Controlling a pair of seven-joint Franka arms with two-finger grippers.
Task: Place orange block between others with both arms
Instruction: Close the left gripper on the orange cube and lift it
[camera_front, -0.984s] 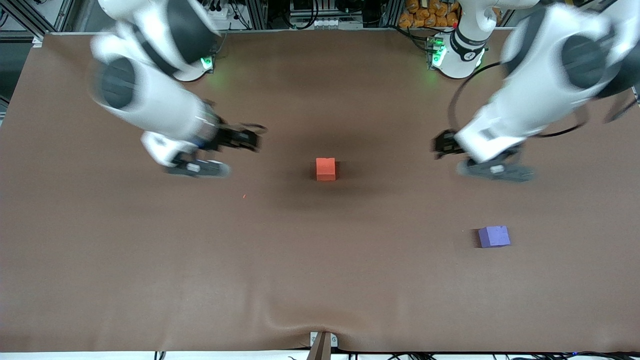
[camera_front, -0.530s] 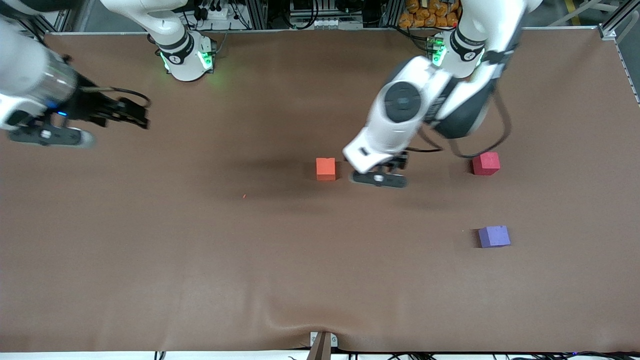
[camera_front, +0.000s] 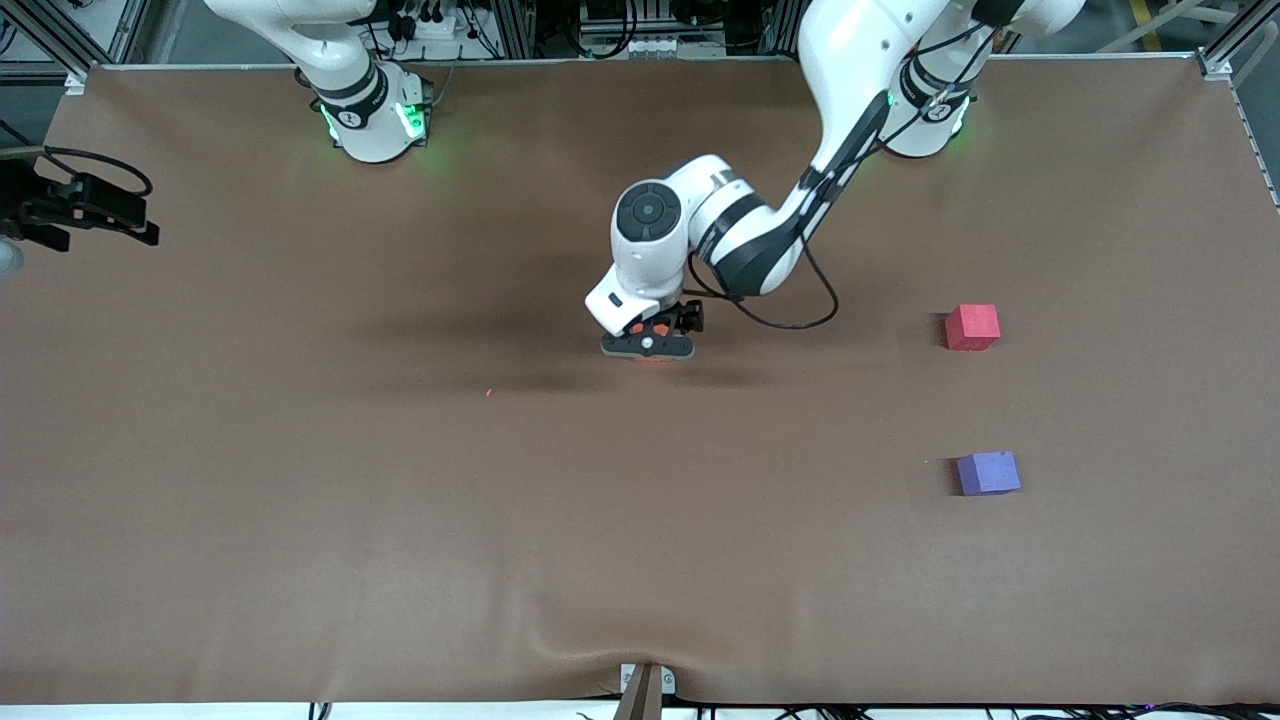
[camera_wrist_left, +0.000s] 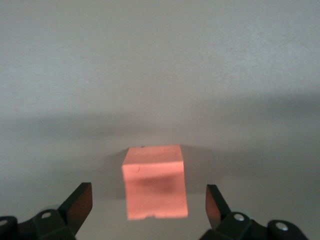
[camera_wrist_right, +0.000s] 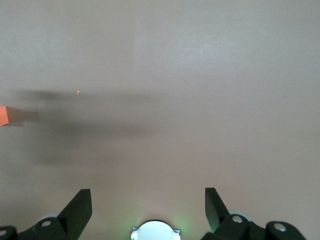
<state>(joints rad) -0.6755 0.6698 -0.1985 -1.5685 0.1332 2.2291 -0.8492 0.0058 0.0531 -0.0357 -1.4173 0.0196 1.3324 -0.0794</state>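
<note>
The orange block (camera_wrist_left: 155, 182) sits on the brown mat at the middle of the table. My left gripper (camera_front: 648, 345) hangs low over it and hides nearly all of it in the front view. In the left wrist view the left gripper (camera_wrist_left: 147, 195) is open, one finger on each side of the block with a gap to each. The pinkish-red cube (camera_front: 972, 326) and the purple-blue cube (camera_front: 988, 472) lie toward the left arm's end, the purple one nearer the front camera. My right gripper (camera_wrist_right: 147, 197) is open and empty over bare mat at the right arm's end.
A tiny orange crumb (camera_front: 488, 392) lies on the mat between the block and the right arm's end. A metal bracket (camera_front: 645, 690) sticks up at the table's near edge. The right arm's green-lit base (camera_wrist_right: 155, 231) stands at the table's far edge.
My left arm swung from the left arm's end to over the orange block, uncovering the pinkish-red cube. My right arm pulled away to the table's edge at its own end.
</note>
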